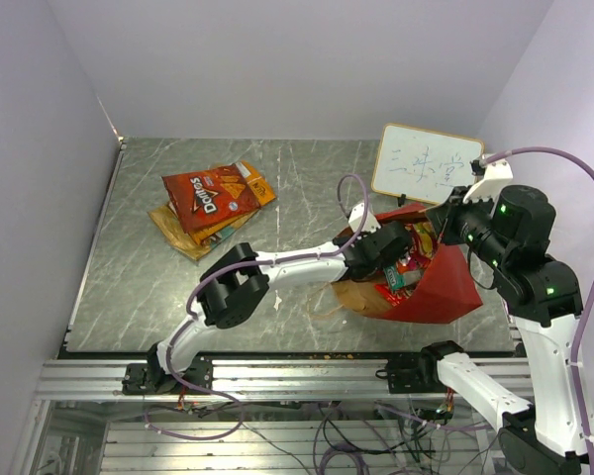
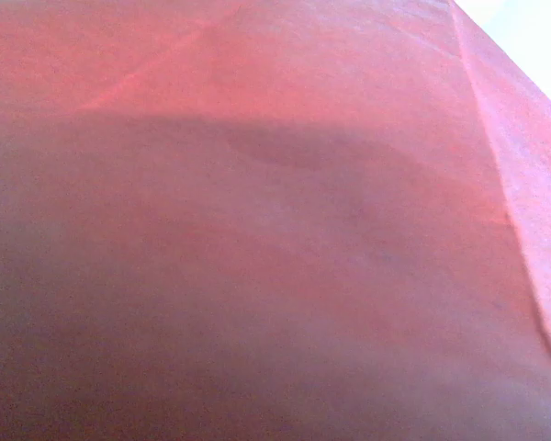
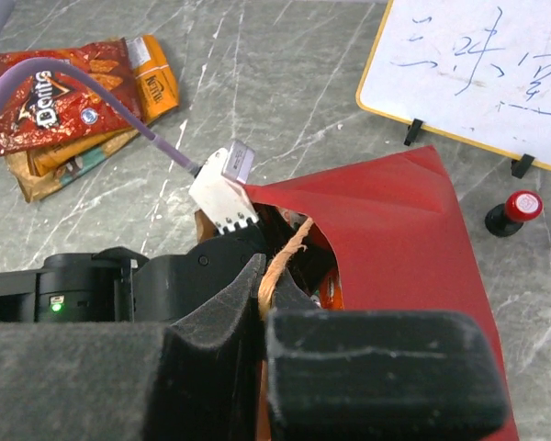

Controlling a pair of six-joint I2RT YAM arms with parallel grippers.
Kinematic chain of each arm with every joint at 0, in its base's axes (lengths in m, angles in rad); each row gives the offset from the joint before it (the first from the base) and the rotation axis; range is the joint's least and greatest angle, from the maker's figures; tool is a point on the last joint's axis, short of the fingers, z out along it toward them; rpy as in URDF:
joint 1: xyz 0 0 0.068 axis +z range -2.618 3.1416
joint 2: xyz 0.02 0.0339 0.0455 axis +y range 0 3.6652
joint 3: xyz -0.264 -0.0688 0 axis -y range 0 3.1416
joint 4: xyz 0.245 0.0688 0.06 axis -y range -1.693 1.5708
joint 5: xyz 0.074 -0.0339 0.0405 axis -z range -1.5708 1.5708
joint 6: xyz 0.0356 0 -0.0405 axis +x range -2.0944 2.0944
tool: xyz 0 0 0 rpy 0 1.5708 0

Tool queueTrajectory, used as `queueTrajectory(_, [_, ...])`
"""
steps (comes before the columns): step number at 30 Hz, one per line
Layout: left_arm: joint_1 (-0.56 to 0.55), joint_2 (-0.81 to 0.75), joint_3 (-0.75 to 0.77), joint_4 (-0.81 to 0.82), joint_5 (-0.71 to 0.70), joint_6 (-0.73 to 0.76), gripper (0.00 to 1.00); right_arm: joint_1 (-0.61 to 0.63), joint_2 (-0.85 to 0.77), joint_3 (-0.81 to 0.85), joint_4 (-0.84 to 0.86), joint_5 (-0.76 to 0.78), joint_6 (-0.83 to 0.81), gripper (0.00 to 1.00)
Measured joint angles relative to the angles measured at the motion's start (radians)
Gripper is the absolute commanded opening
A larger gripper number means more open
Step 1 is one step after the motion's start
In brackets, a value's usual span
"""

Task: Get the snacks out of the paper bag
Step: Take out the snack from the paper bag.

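Observation:
The red paper bag (image 1: 441,287) lies on its side at the right, mouth facing left. Several colourful packets (image 1: 416,249) show in its mouth. My left gripper (image 1: 396,255) reaches into the mouth; its jaws are hidden, and the left wrist view shows only the red paper (image 2: 275,220). My right gripper (image 3: 264,280) is shut on the bag's orange cord handle (image 3: 289,248) at the bag's upper rim (image 3: 349,197). A Doritos bag (image 1: 210,195), an orange packet (image 1: 259,186) and a tan pack (image 1: 181,231) lie stacked at the back left of the table.
A white writing board (image 1: 426,165) stands just behind the bag. A small red-capped item (image 3: 514,209) stands by the board's foot. The left arm's wrist (image 3: 165,285) lies close to my right fingers. Metal rails run along the table's near edge (image 1: 307,374).

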Motion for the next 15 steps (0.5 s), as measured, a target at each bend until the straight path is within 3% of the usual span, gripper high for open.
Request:
queueTrajectory(4, [0.006,0.02,0.019,0.022,0.026,0.053,0.07,0.0,0.0,0.0,-0.003,0.006,0.002,0.0])
queueTrajectory(8, [0.01,0.011,0.014,0.045,0.036,0.126,0.07,0.0,0.0,0.006,-0.005,0.031,-0.001,0.0])
queueTrajectory(15, [0.01,-0.202,-0.21,0.101,0.098,0.231,0.07,0.0,-0.008,0.013,-0.008,0.07,-0.005,0.0])
